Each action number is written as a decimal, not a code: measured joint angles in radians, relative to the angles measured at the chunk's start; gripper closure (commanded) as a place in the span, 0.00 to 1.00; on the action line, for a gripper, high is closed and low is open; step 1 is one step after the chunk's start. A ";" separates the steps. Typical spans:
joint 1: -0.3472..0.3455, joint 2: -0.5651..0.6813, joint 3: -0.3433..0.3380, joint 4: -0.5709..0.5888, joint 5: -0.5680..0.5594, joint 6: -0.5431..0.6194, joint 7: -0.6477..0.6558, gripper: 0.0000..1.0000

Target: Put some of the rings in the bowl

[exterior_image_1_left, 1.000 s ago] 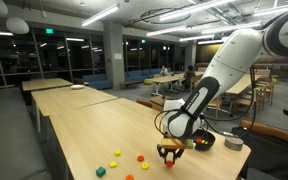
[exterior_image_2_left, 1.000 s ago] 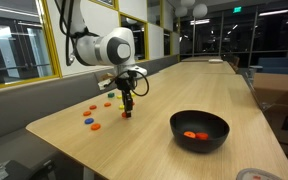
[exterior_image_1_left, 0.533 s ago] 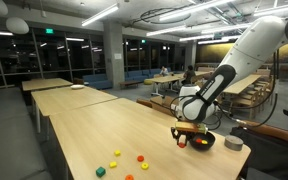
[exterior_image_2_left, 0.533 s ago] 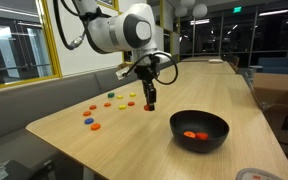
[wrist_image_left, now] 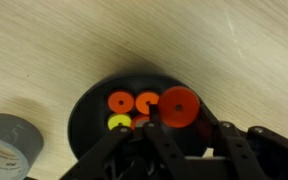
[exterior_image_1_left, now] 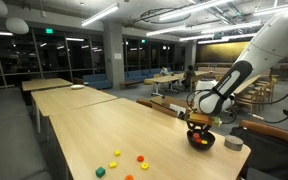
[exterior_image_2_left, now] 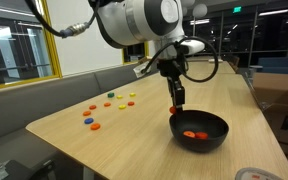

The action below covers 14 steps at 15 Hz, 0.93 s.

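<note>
Counts. Black bowl (wrist_image_left: 87,115): one. Grey container (wrist_image_left: 9,148), beside it: one. At the bowl, wrist view: orange rings (wrist_image_left: 120,101) two, yellow ring (wrist_image_left: 118,122) one, red ring (wrist_image_left: 179,108) one; maybe a second red, half hidden. Loose pieces (exterior_image_2_left: 94,125) far left in an exterior view: roughly seven.

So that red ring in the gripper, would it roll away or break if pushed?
Probably stiff: the red ring shows no bending pinched in the gripper. Likely light, being tiny beside the bowl. On edge it might roll; flat, like the orange rings in the bowl, it should just slide.
</note>
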<state>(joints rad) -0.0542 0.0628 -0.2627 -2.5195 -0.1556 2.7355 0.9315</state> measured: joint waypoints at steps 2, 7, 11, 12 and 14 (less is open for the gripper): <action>-0.033 -0.003 -0.003 -0.011 -0.005 0.003 0.005 0.77; -0.088 0.001 -0.003 -0.030 0.026 0.001 -0.024 0.12; -0.090 0.001 0.013 -0.030 0.066 0.001 -0.084 0.00; -0.085 -0.001 0.024 -0.030 0.064 0.001 -0.084 0.00; -0.069 -0.008 0.052 -0.036 0.061 0.001 -0.083 0.00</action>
<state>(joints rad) -0.1231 0.0543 -0.2111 -2.5557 -0.0943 2.7368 0.8480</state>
